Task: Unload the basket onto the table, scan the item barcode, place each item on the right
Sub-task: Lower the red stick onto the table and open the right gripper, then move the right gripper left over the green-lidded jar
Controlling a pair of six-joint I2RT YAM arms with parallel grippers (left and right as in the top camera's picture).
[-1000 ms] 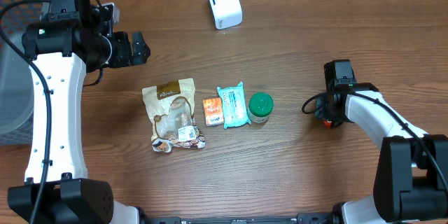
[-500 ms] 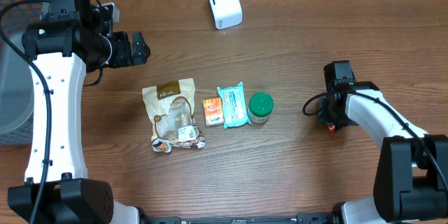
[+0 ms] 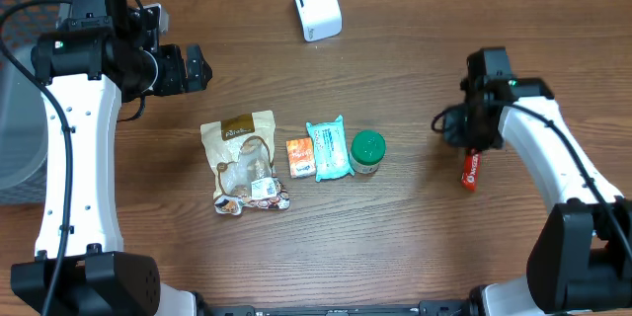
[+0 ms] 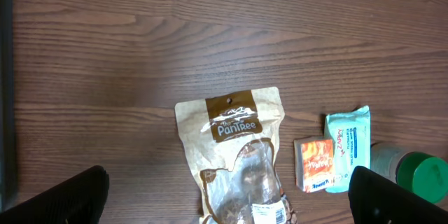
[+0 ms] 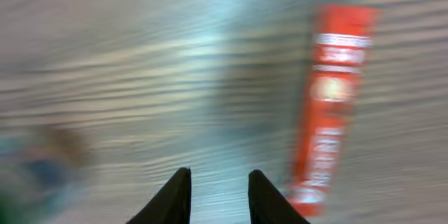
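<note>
Right pincer (image 5: 218,175) stands narrow and empty, its wrist view showing the red packet (image 5: 332,105) flat on the bench (image 5: 105,77) just beside; only overhead shows the white scanner (image 3: 316,5), top middle. Left pincer (image 4: 225,175) gapes wide.

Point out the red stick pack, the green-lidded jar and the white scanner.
red stick pack (image 3: 471,171), overhead view, middle of its red body.
green-lidded jar (image 3: 367,147), overhead view, centre of the green lid.
white scanner (image 3: 316,5), overhead view, middle of its white top face.
</note>
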